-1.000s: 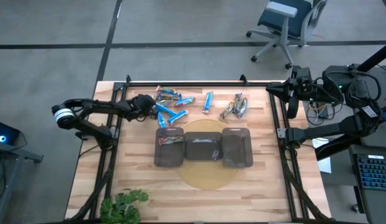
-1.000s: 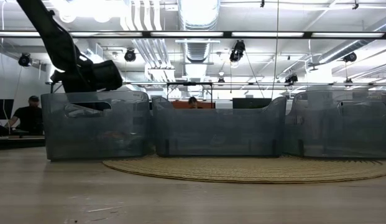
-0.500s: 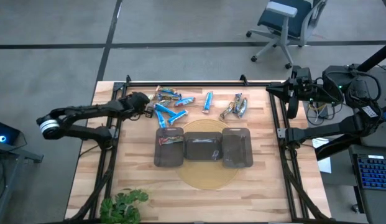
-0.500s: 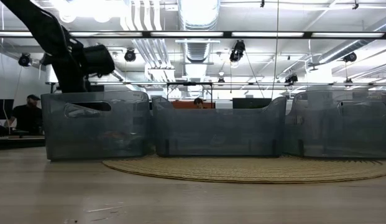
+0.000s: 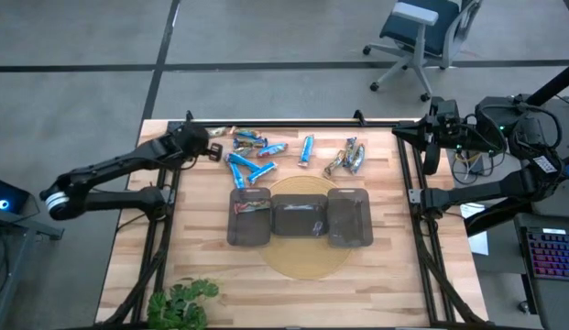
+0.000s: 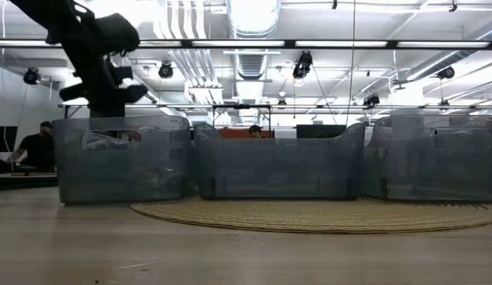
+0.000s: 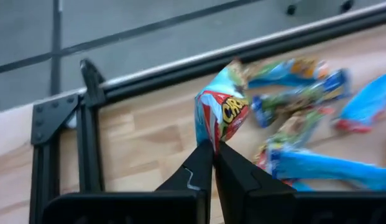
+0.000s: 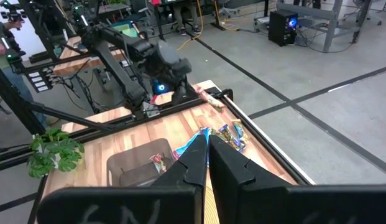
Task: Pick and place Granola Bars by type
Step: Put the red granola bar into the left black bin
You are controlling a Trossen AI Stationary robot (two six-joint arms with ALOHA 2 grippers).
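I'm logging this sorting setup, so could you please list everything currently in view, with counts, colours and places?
Shiny blue wrapped bars: about six, loose at the table's far side, left of centre.
Mixed orange, green and silver wrapped bars: a few, far side, right of centre.
Blue, red and yellow wrapped bar: one, pinched by the left gripper.
Dark translucent rectangular trays: three, side by side mid-table; the left one holds a bar.
Round woven mat: one, tan, under the trays.
Green plant: one, near-left corner.
Office chair: one, beyond the table.
Left gripper: raised above the far-left area.
Right gripper: shut, empty, parked off the table's right side.
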